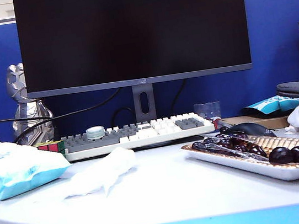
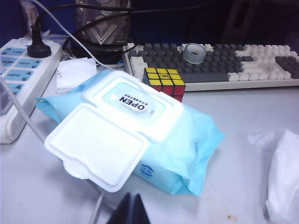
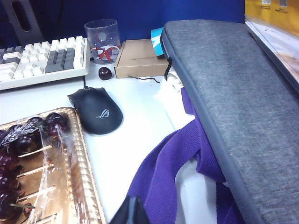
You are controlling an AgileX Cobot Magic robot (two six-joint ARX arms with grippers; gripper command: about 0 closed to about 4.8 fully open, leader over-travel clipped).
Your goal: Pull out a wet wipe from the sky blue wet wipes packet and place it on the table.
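Note:
The sky blue wet wipes packet [image 1: 12, 167] lies at the left of the table [image 1: 167, 198]. In the left wrist view the packet [image 2: 182, 140] has its white flip lid [image 2: 98, 149] swung open. A crumpled white wet wipe [image 1: 105, 171] lies on the table just right of the packet, and part of the wet wipe [image 2: 285, 177] shows in the left wrist view. My left gripper [image 2: 131, 210] is shut and empty, just short of the open lid. My right gripper [image 3: 133, 212] is shut and empty, beside a purple cloth [image 3: 159, 182]. Neither gripper shows in the exterior view.
A keyboard [image 1: 136, 133] and monitor [image 1: 132, 31] stand behind. A Rubik's cube [image 2: 164, 83] and a power strip [image 2: 18, 60] flank the packet. A gold-rimmed tray [image 1: 246, 168] of dark fruit, a black mouse [image 3: 96, 109], a grey case [image 3: 224, 93] and a cardboard box [image 3: 140, 58] fill the right side.

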